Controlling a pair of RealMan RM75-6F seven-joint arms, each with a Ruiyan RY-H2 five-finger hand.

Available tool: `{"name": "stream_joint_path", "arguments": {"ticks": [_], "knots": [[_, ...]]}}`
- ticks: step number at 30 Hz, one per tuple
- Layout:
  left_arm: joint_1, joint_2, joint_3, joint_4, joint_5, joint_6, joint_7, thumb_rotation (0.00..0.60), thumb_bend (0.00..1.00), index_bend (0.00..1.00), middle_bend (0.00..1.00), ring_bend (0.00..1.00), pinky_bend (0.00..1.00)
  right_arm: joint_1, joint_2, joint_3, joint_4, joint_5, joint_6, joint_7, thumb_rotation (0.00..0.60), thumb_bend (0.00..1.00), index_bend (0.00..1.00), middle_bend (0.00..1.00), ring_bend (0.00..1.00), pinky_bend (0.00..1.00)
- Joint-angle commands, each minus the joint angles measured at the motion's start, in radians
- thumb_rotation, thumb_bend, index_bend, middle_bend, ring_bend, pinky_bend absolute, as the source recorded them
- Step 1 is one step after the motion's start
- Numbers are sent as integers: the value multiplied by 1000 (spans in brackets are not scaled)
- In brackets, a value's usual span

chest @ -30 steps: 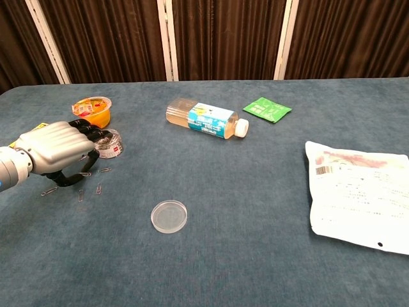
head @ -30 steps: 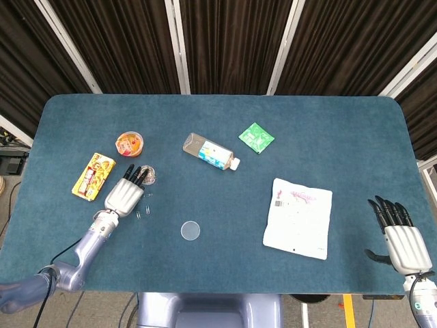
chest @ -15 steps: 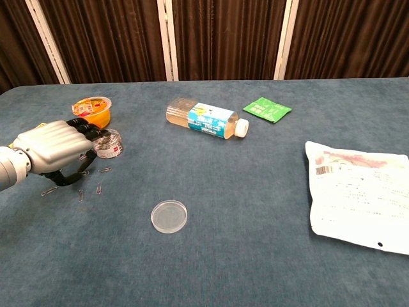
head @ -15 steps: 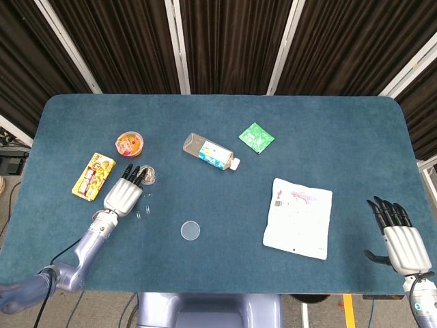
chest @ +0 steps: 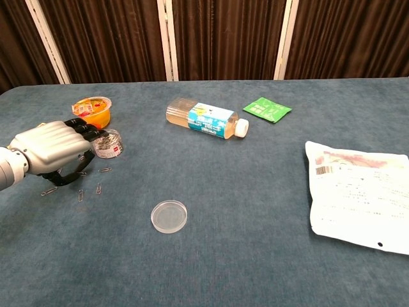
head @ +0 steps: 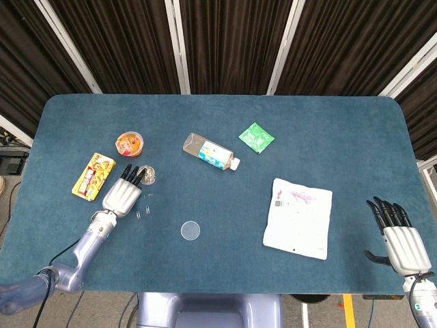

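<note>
My left hand (head: 123,195) lies low over the table at the left, fingers stretched toward a small clear tub of paper clips (head: 147,176). In the chest view the left hand (chest: 51,150) has its dark fingertips just beside the tub (chest: 108,144), thumb curled underneath, and I see nothing in its grasp. Several loose paper clips (chest: 89,188) lie on the cloth right by it. My right hand (head: 399,236) hovers at the table's near right corner, fingers spread, holding nothing; only the head view shows it.
An orange jelly cup (head: 130,143) and a yellow snack pack (head: 93,176) lie beyond the left hand. A bottle (head: 210,152) lies on its side mid-table, with a green sachet (head: 256,138) to the right of it. Nearer are a clear round lid (head: 190,230) and a white pouch (head: 298,217).
The left hand has drawn back slightly toward the left, uncovering more of the clip tub. The right hand has barely shifted.
</note>
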Motion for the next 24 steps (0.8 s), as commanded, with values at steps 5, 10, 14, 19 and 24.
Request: {"name": "stream_joint_path", "arguments": {"ticks": [5,10,14,19,24], "knots": [[3,2,0,-2,5,9,-2,600,580,607,0,0,0,0,-1,-1,0,-1,0,-2,600,0,0,0,0,0],[7,10,-1,-12,17,28,-16,600,580,606,0,0,0,1,-2,-1,0,-2,1,-4,600,0,0,0,0,0],[12,23,-5,-28,26,47,-32,600,581,607,0,0,0,1,-2,-2,0,-1,0,-5,600,0,0,0,0,0],[16,45,-16,-55,34,70,-60,600,580,607,0,0,0,0,-2,-1,-1,1,0,-6,600,0,0,0,0,0],[16,67,-45,-71,26,90,-90,600,578,606,0,0,0,1,-1,-2,-1,1,-1,-5,600,0,0,0,0,0]]}}
